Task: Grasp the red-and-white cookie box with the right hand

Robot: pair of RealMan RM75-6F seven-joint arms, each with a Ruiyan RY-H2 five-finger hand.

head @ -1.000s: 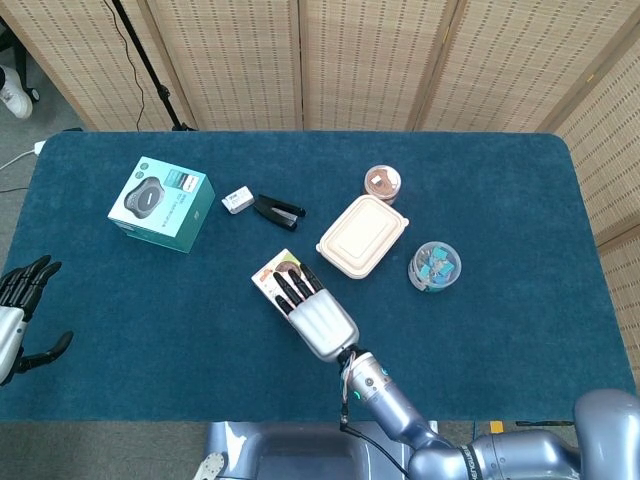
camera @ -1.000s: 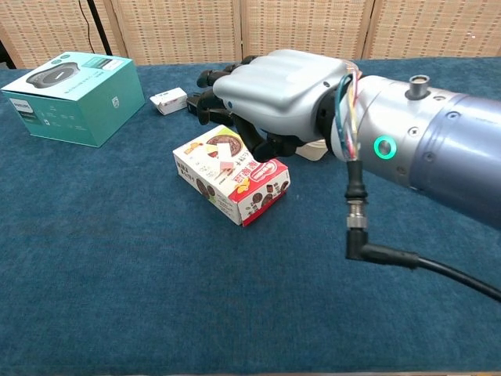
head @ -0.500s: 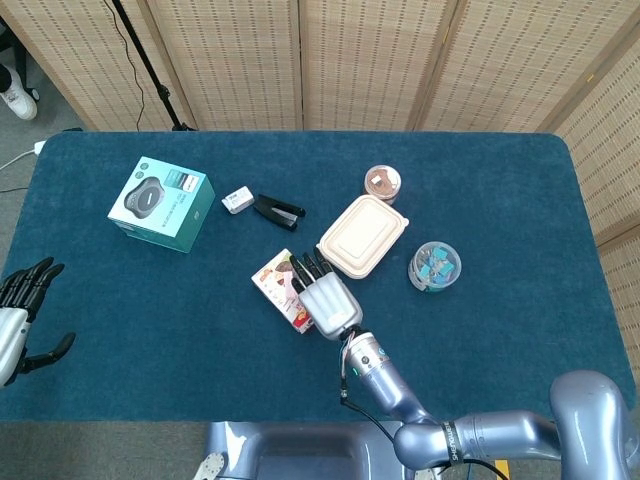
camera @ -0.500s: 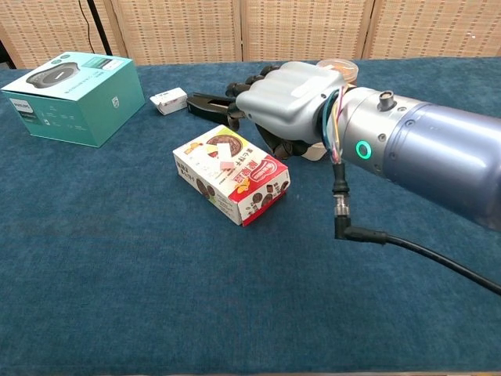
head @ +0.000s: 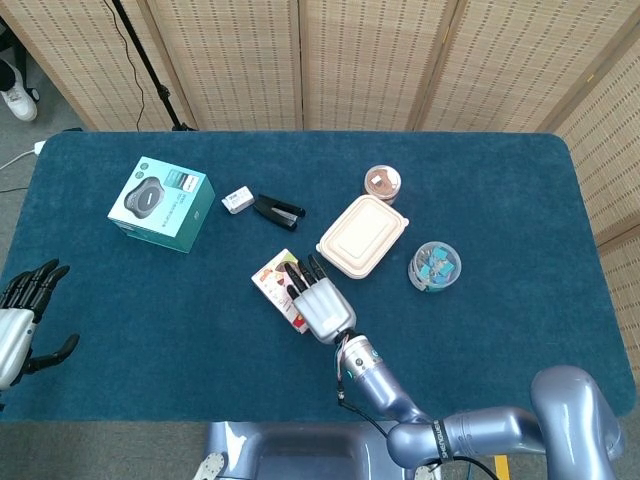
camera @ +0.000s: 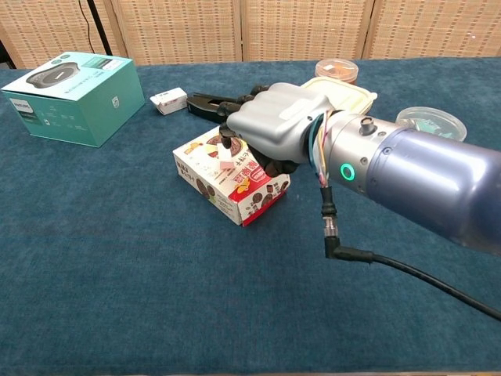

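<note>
The left hand (head: 22, 318) hung over the table's left part, fingers apart, holding nothing. A teal product box (camera: 68, 95) stood far left. Near the middle of the blue table (head: 500, 290) lay the red-and-white cookie box (camera: 228, 175); the right hand (camera: 270, 128) rested over its top, fingers curled downward, though a firm grasp could not be told.

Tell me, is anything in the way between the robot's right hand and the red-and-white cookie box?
Nothing visible. The right hand is already over the cookie box, fingers reaching across its top. The beige lunch container and the black stapler sit beyond it, off to the sides.
</note>
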